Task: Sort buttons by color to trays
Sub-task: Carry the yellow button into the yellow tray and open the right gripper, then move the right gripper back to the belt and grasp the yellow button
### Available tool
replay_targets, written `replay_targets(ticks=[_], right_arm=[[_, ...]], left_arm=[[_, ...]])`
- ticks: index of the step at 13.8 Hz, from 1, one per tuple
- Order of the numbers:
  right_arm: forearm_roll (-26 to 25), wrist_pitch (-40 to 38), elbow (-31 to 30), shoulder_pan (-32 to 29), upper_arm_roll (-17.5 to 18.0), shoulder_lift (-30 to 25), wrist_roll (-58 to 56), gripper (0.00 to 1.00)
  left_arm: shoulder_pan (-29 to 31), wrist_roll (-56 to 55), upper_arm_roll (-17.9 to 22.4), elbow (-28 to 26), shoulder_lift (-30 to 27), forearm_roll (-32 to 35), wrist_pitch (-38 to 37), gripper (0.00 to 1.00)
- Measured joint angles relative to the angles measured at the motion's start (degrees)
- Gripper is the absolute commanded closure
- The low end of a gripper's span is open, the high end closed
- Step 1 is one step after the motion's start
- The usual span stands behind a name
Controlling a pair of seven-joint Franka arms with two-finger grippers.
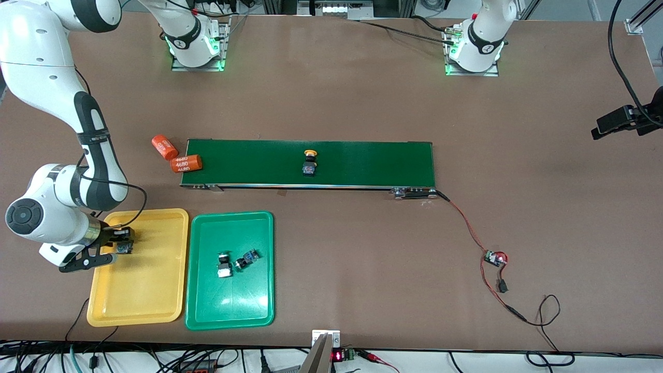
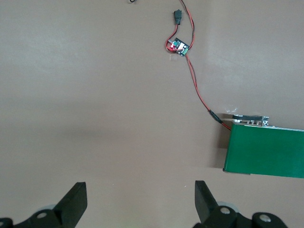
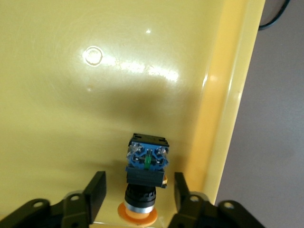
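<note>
Yellow plastic fills the right wrist view: the yellow tray (image 3: 95,95) lies under the right gripper (image 3: 138,195), whose fingers (image 3: 95,192) stand apart on either side of a yellow-capped button (image 3: 146,166) without pressing it, a gap showing on both sides. That button lies on its side on the tray floor, close to the tray's raised rim, its orange cap toward the gripper's palm and its blue-and-black body pointing away. In the front view the right gripper (image 1: 120,243) sits low over the yellow tray (image 1: 150,290), near the edge toward the right arm's end of the table. Just beside that tray, the green tray (image 1: 230,305) holds two buttons (image 1: 235,262) lying close together. A second yellow-capped button (image 1: 310,162) lies on the conveyor belt (image 1: 373,163), well apart from the right gripper. Two orange cylinders (image 1: 176,155) lie at the belt's end nearest the right arm. The left gripper (image 2: 140,206) waits with its fingers spread wide over bare table, near the belt's other end (image 2: 263,149) and a small circuit board (image 2: 179,46) with red wires.
</note>
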Motion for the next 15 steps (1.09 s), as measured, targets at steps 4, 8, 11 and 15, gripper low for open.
replay_targets(ticks=[4, 8, 11, 15], right_arm=[[0.1, -1.8, 0.6, 0.2, 0.7, -0.3, 0.1, 0.0], [2.9, -11.2, 1.9, 1.9, 1.3, -4.2, 4.6, 0.0], [4.7, -22.8, 2.2, 4.6, 1.4, -10.3, 6.7, 0.0], [6.9, -34.0, 1.7, 5.9, 1.4, -17.5, 6.9, 0.0]], left_arm=[[0.0, 0.0, 0.0, 0.0, 0.0, 0.0, 0.0, 0.0], [-0.1, 0.1, -0.1, -0.2, 0.0, 0.0, 0.5, 0.0], [-0.2, 0.1, -0.3, -1.5, 0.0, 0.0, 1.4, 0.0], [-0.2, 0.1, -0.6, -3.9, -0.2, 0.0, 6.8, 0.0]])
